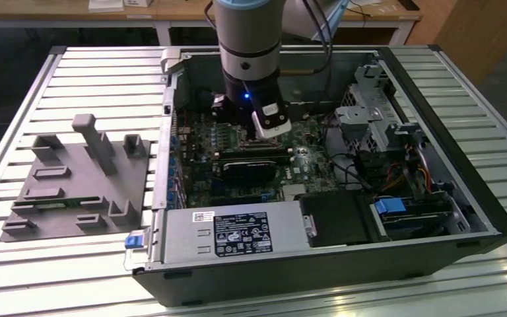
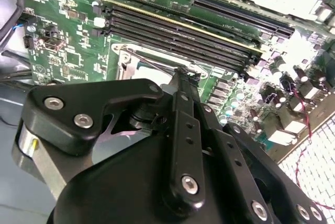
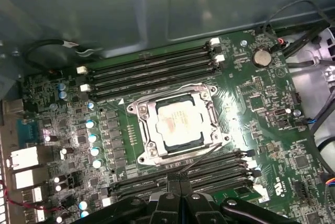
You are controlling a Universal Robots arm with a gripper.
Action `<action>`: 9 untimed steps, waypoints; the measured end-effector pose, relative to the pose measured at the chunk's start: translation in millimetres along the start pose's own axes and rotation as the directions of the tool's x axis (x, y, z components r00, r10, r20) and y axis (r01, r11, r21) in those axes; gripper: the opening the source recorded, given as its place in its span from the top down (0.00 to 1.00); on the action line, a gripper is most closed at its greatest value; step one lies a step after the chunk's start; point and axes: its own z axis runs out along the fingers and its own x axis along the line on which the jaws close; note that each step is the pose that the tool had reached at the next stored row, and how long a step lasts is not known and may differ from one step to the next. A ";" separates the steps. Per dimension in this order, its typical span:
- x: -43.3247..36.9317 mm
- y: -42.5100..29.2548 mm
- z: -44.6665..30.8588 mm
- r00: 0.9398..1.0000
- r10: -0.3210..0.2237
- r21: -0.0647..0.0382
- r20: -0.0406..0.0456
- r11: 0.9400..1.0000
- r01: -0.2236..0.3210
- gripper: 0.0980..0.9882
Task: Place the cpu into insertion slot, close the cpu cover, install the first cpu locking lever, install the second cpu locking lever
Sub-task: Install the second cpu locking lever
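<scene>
In the first wrist view the cpu (image 3: 175, 124) lies silvery in the insertion slot (image 3: 137, 110) on the green board. The cpu cover (image 3: 153, 148) is down flat around it. One thin wire locking lever (image 3: 172, 89) runs along the slot's far side by the memory slots. The other lever (image 3: 207, 156) slants from the slot's corner to my gripper (image 3: 178, 181), whose black fingers are together with their tips at that lever's end. The second wrist view has the gripper (image 2: 181, 73) tip resting on the wire lever's (image 2: 152, 59) hooked end. In the exterior view the gripper (image 1: 259, 137) reaches down into the open computer case.
Long black memory slots (image 3: 157, 67) flank the socket on both sides. A black block (image 1: 249, 173) sits just in front of the gripper. A power supply (image 1: 227, 232), a drive cage (image 1: 372, 125) and cables (image 1: 359, 175) crowd the case. A grey fixture (image 1: 77, 185) lies on the exterior view's left.
</scene>
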 end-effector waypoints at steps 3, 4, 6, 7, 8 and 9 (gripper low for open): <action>0.2 -1.0 5.0 1.000 0.000 0.000 -0.001 1.000 0.000 1.00; 0.2 -1.3 6.9 1.000 0.000 0.000 -0.001 1.000 0.000 1.00; 0.4 -2.0 10.0 1.000 0.000 0.000 -0.002 1.000 0.000 1.00; 0.7 -2.3 11.1 1.000 0.000 -0.002 -0.002 1.000 0.000 1.00; 1.3 -2.6 12.1 1.000 0.001 -0.003 -0.002 1.000 -0.001 1.00; 2.1 -3.0 12.9 1.000 0.001 -0.006 -0.003 1.000 -0.001 1.00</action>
